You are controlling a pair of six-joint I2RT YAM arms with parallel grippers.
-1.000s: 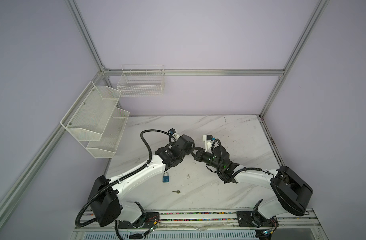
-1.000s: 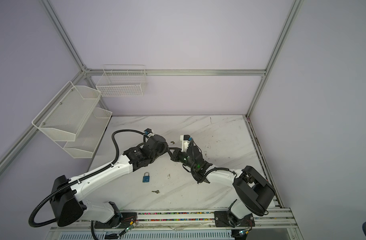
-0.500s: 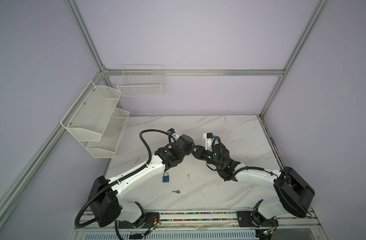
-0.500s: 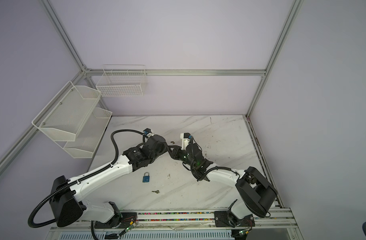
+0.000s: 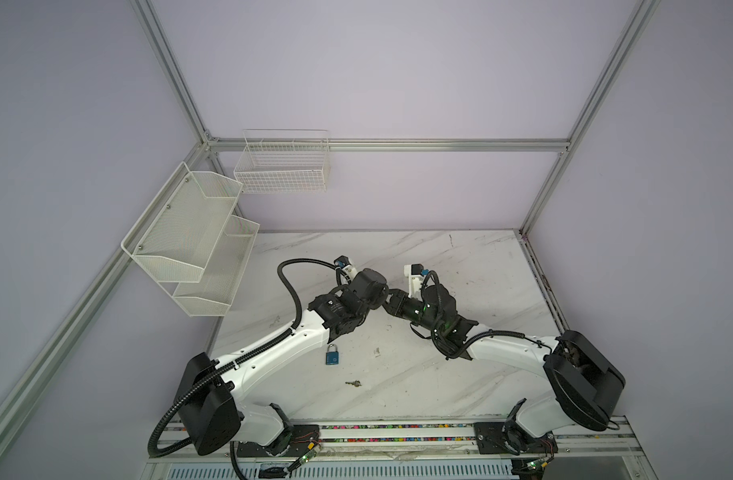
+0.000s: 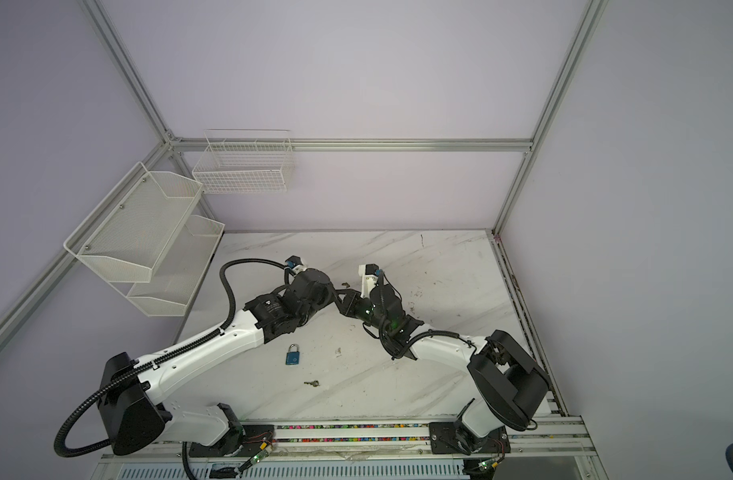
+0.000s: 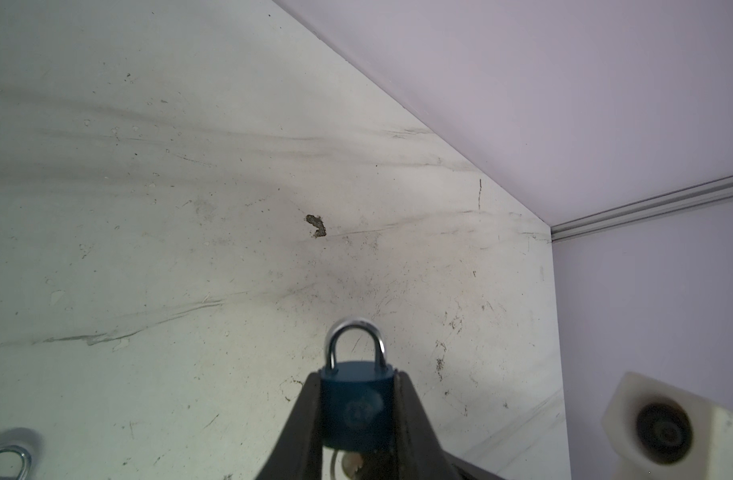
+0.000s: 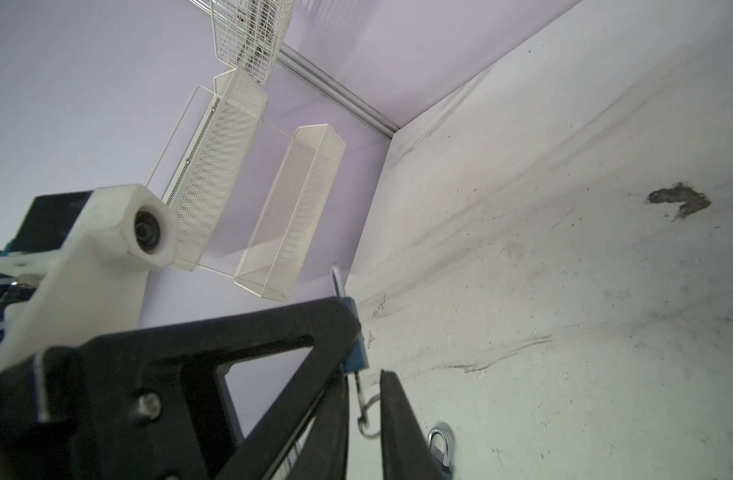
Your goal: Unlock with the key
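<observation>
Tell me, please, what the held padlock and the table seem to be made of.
Held padlock: matte blue body, probably painted metal or plastic-clad; shackle polished steel, judging by bright glints. Table: white marble-look slab, grey veins, scuffed; stone or laminate, unclear.

Lavender walls (image 5: 398,83), aluminium frame (image 5: 398,145), scuffed white marble table (image 5: 481,266); wire basket (image 5: 281,166) at eleven o'clock, mesh shelves (image 5: 190,232) at ten.
</observation>
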